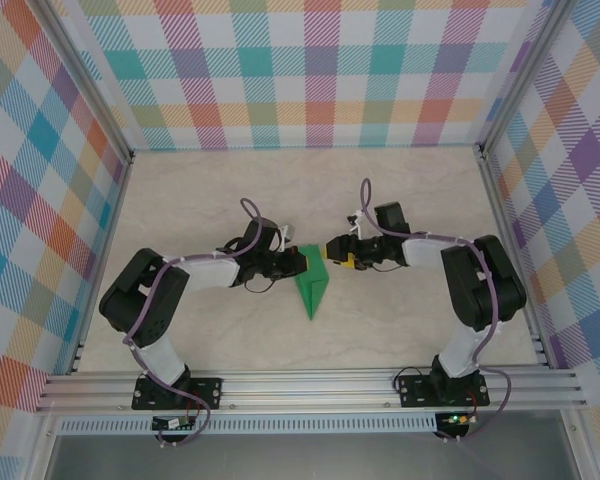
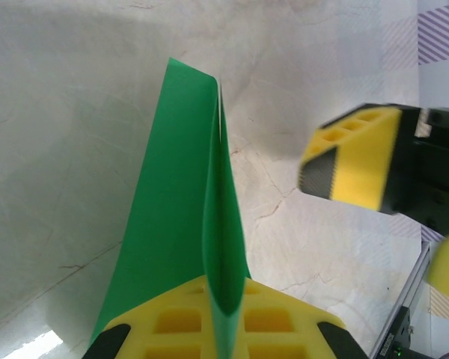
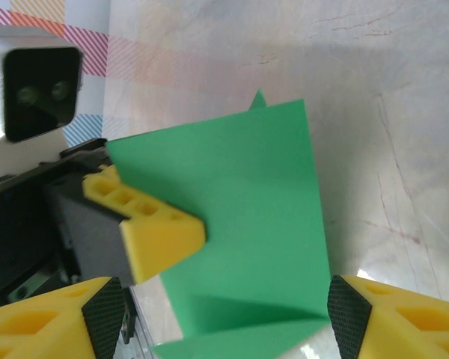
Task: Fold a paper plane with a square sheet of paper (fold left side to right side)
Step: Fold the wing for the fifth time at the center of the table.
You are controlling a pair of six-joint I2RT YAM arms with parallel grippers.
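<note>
In the middle of the table (image 1: 210,200): the paper plane (image 1: 312,288) rests as a narrow green dart, point toward the arm bases, wide end up between the 2 grippers.
Left gripper (image 2: 223,327): closed flat on the wide end, with an upright folded layer of paper pinched between its yellow pads.
Right gripper (image 3: 224,325): jaws well apart, 1 finger on each side of the paper's near edge, holding nothing.
Step in hand: by the look of it a late fold. The left side is pinned while the right claw lines up to take the free flap across.
Next move: the right claw has to close on 1 layer only, then carry it over without skewing the crease.
Around: bare marbled tabletop and plaid walls (image 1: 310,70) on 3 sides, well apart from the work.
In the way: the 2 grippers sit very near each other at the wide end, so the fingers could knock together; the thin paper may buckle or slip.
</note>
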